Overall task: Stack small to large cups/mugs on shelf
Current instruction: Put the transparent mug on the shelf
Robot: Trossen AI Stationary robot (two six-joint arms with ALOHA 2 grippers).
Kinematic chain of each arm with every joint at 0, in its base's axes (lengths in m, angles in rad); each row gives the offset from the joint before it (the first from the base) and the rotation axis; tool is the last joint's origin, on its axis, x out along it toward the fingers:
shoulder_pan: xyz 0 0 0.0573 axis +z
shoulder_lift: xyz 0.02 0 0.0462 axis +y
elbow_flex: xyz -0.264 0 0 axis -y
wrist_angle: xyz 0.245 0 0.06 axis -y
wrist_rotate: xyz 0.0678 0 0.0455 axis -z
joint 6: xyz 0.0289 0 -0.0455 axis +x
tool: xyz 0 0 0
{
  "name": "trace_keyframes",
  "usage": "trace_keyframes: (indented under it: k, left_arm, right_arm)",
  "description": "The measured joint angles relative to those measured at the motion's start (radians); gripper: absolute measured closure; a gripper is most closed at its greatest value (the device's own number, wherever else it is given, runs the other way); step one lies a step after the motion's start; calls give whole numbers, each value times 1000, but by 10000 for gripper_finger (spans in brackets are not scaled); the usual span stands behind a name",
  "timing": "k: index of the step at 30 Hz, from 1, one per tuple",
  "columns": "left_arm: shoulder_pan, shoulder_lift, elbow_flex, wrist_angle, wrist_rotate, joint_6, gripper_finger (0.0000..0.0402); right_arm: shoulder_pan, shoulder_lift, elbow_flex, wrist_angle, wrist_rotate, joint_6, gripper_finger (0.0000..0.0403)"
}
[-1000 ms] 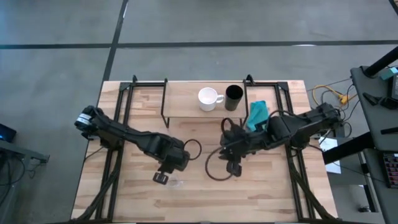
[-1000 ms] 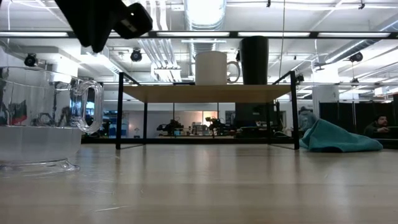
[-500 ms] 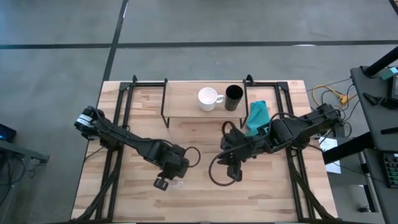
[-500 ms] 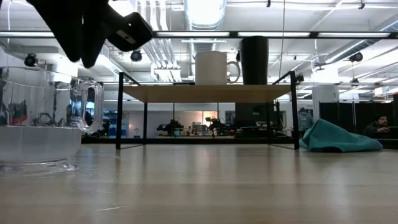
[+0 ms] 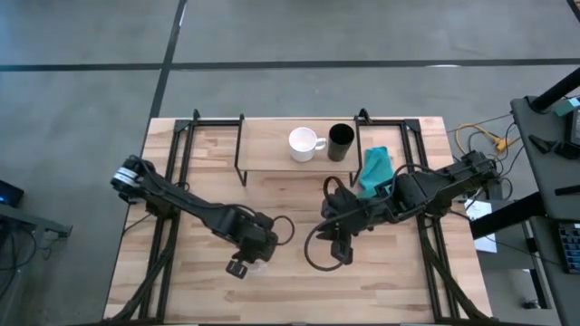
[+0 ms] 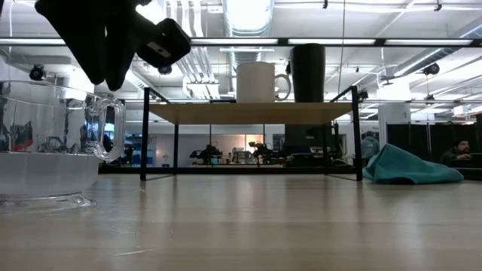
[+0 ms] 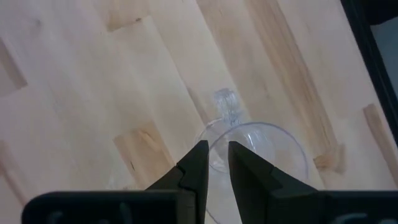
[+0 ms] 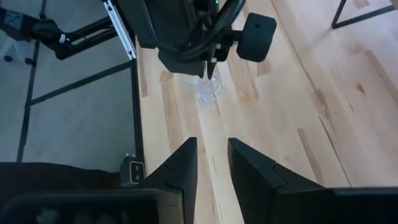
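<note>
The small clear glass cup (image 7: 255, 162) stands on its base near the table's near-left part (image 5: 258, 268), large at the left of the low view (image 6: 45, 143). My left gripper (image 7: 217, 149) points down just above the cup's rim beside its handle (image 7: 225, 102), fingers narrowly open. My right gripper (image 8: 208, 149) hovers open over the table's middle (image 5: 341, 252). The white mug (image 5: 303, 144) and the black cup (image 5: 341, 141) stand side by side on the shelf (image 5: 267, 149).
A teal cloth (image 5: 375, 169) lies crumpled on the table right of the shelf, under the right arm. The shelf's black legs (image 6: 143, 135) stand toward the far edge. Bare tabletop lies between the glass cup and the shelf. A person (image 6: 459, 150) sits far behind.
My left gripper has moved a little toward the table's near edge and come down over the glass cup, its fingers now close above the rim. The cup, the mug and the black cup have stayed where they were.
</note>
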Motion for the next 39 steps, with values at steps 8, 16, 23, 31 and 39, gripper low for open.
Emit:
trace_keyframes:
  k: [8, 16, 23, 31, 39]
  left_arm:
    - [0, 33, 0, -2, -1, 97, 354]
    - [2, 52, 0, -10, -1, 105, 354]
    - [4, 80, 0, -10, -7, 130, 357]
    - [5, 61, 0, -53, -26, 121, 398]
    - [6, 36, 169, -485, -141, 121, 401]
  right_arm:
    - [0, 0, 0, 1, 0, -4, 312]
    - [0, 0, 0, 1, 0, -7, 318]
    - [0, 0, 0, 1, 0, -7, 319]
    - [0, 0, 0, 1, 0, -7, 314]
    - [0, 0, 0, 1, 9, -8, 318]
